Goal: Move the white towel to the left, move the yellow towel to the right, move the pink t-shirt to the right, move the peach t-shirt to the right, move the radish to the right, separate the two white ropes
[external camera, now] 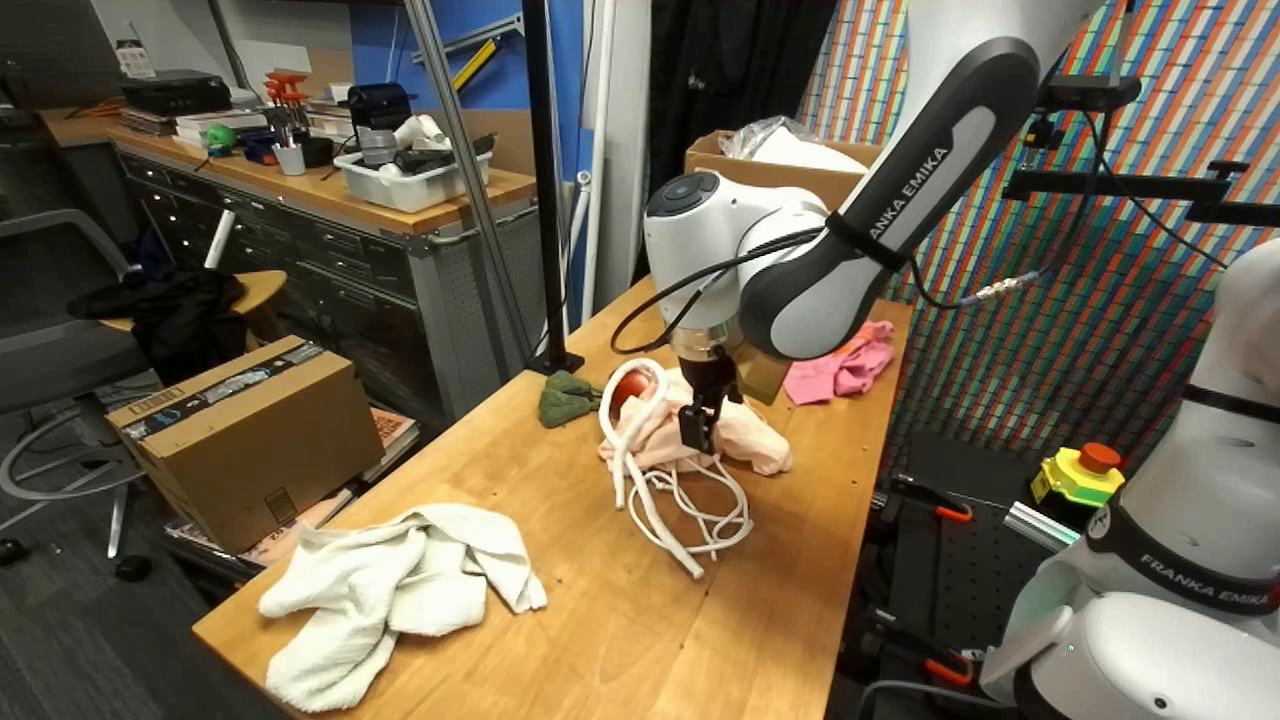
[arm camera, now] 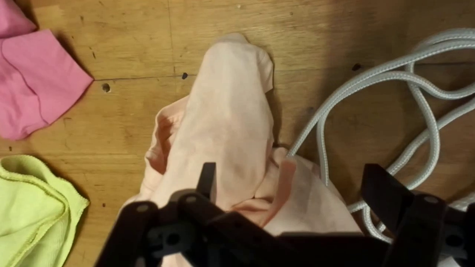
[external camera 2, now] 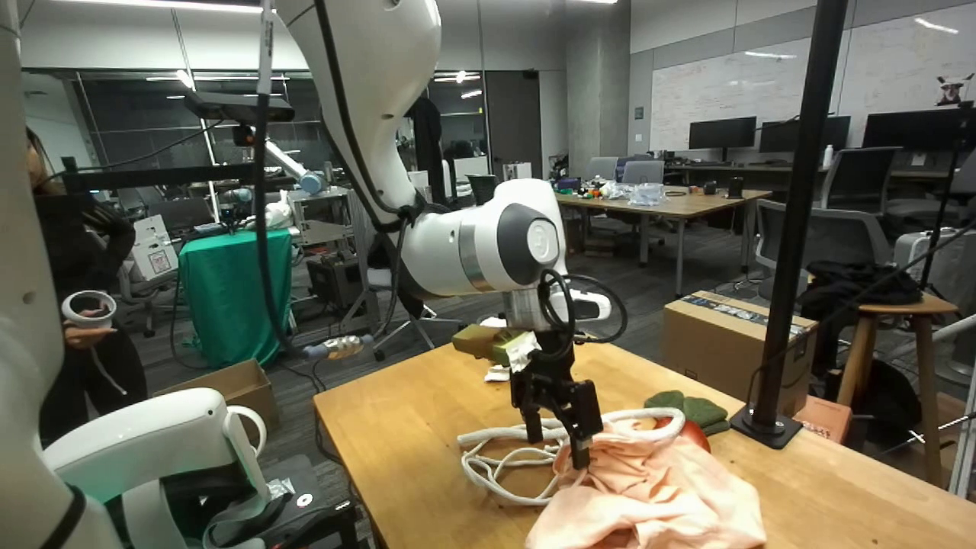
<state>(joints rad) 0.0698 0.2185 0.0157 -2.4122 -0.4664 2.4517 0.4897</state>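
Observation:
My gripper [arm camera: 291,174] is open low over the peach t-shirt [arm camera: 226,122], whose folds show between the spread fingers; whether a fingertip touches cloth I cannot tell. Of the two white ropes, the thicker rope [external camera 2: 488,436] arches over the shirt and the radish [external camera 2: 695,436]. Loops of the thinner rope [external camera: 747,510] lie beside the shirt, crossing the thick one. Red and round, the radish is partly hidden by rope and cloth. At the table's near left in an exterior view is the white towel [external camera: 400,590]. The pink t-shirt [external camera: 845,365] and yellow towel [arm camera: 33,211] lie past the peach shirt.
A dark green item [external camera: 568,400] sits next to the radish. Close by, a black pole [external camera: 548,200] rises from the table edge on a flat base [external camera 2: 765,428]. A cardboard box [external camera: 255,430] stands off the table. An emergency stop [external camera: 1080,478] is beyond the opposite edge.

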